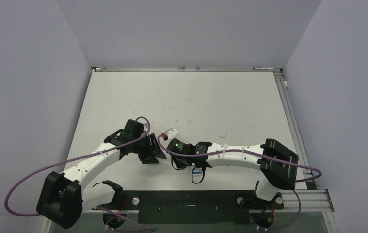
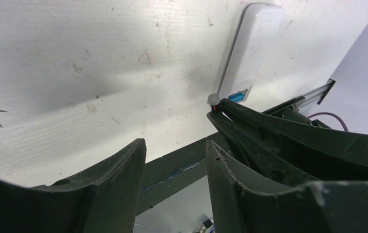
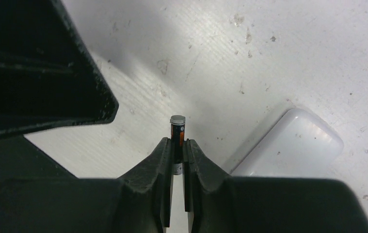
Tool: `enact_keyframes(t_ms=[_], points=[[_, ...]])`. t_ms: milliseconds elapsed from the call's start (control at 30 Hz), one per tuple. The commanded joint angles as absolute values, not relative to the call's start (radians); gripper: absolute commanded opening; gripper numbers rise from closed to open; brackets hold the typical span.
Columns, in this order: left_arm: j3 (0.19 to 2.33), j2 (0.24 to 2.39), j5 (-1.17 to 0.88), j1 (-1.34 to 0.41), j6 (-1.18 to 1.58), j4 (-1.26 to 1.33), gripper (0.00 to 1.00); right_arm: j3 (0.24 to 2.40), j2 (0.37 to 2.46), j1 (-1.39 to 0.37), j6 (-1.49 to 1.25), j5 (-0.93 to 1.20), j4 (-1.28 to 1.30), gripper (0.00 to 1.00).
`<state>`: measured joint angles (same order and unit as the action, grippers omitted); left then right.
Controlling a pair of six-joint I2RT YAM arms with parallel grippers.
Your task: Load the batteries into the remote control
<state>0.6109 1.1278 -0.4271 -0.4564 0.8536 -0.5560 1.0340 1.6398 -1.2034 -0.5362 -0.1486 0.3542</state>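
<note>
One dark battery (image 3: pixel 177 131), label perhaps orange-banded, unreadable.

**Pale walls, scuffed white tabletop**

Plain, pale lavender-grey walls (image 1: pixel 186 29) close me in on three sides. Under me lies a matte white tabletop (image 1: pixel 211 97), scratched and speckled, with a silver aluminium rail (image 1: pixel 291 116) along its right edge. The light is soft and the shadows faint.
</note>
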Motion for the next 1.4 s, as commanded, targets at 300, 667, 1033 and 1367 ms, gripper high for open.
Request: enact_keyframes(t_ms=[300, 667, 1033, 1367], points=[[0.611, 1.171, -0.705, -0.442, 0.877, -0.373, 0.45, 0.916, 1.431, -1.178, -0.192, 0.098, 0.250, 0.08], [0.558, 1.171, -0.832, -0.443, 0.918, -0.252, 0.41, 0.899, 1.351, -1.175, -0.102, 0.188, 0.238, 0.08], [0.518, 1.175, -0.898, -0.443, 0.950, -0.169, 0.36, 0.899, 1.326, -1.175, -0.101, 0.181, 0.224, 0.09], [0.478, 1.186, -0.966, -0.445, 0.986, -0.076, 0.32, 0.903, 1.324, -1.175, -0.105, 0.177, 0.212, 0.09]])
